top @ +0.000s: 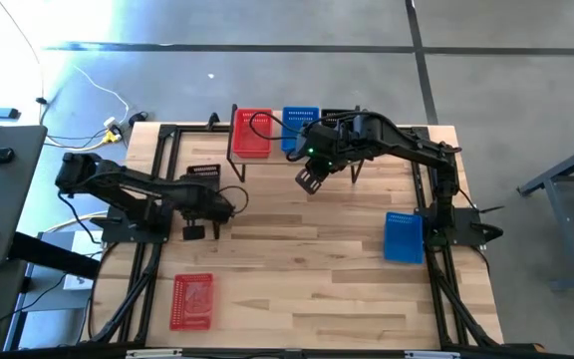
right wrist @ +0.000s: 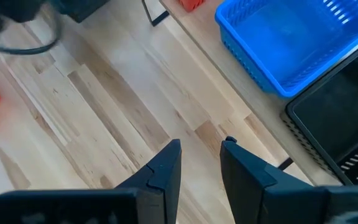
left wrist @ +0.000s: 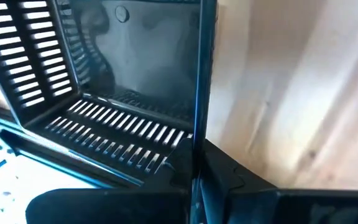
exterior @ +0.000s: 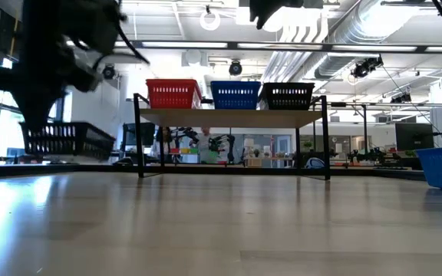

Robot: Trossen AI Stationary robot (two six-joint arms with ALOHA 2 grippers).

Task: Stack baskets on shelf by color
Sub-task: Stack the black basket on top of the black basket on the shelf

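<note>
A pale plank tabletop [top: 297, 279] carries a loose red basket [top: 191, 300] and a blue basket [top: 403, 237] nearest, with an industrial hall beyond. The left end effector [top: 210, 211] clamps a slatted black basket [left wrist: 104, 81] by its rim. Farther, the right end effector [right wrist: 201, 152], fingers narrowly apart and empty, hovers before the shelf [exterior: 232, 116], where red, blue and black mesh baskets sit.

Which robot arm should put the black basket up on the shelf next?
Probably the left. Its end effector already grips the black basket, lifted off the table. The right end effector is empty in front of the shelf.
</note>
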